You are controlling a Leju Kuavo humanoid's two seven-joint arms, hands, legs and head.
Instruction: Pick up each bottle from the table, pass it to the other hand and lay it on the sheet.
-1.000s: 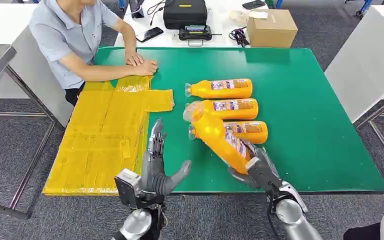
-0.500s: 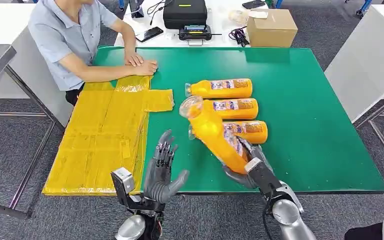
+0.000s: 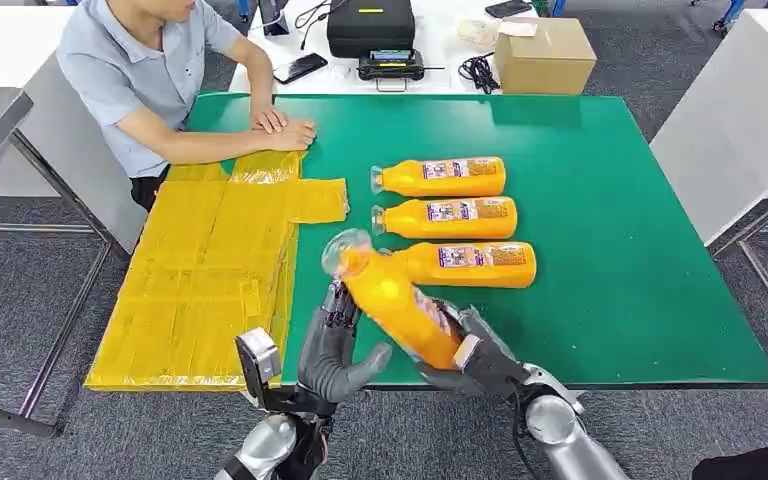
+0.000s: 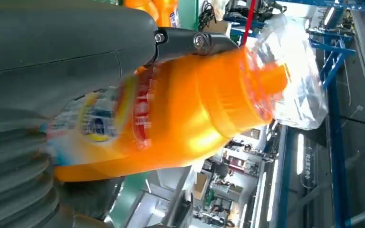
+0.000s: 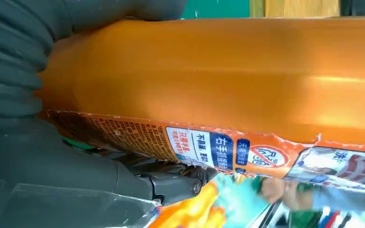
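Holding bottle [image 3: 395, 300] by its base in right hand [image 3: 465, 355], lower centre of frame, long axis tilted up-left, cap toward sheet [image 3: 205, 280]. Left hand [image 3: 335, 345] spread, empty, close to bottle's left flank; nearer for transfer. Three bottles [image 3: 445, 217] lying on table [image 3: 610, 250].

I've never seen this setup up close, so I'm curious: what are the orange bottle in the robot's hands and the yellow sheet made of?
The bottle looks like glossy orange plastic: light glints off its smooth body, a printed label wraps it, and clear film covers the cap. The sheet seems to be a thin, shiny yellow plastic film, judging by its creases and folds, though it could be coated paper.
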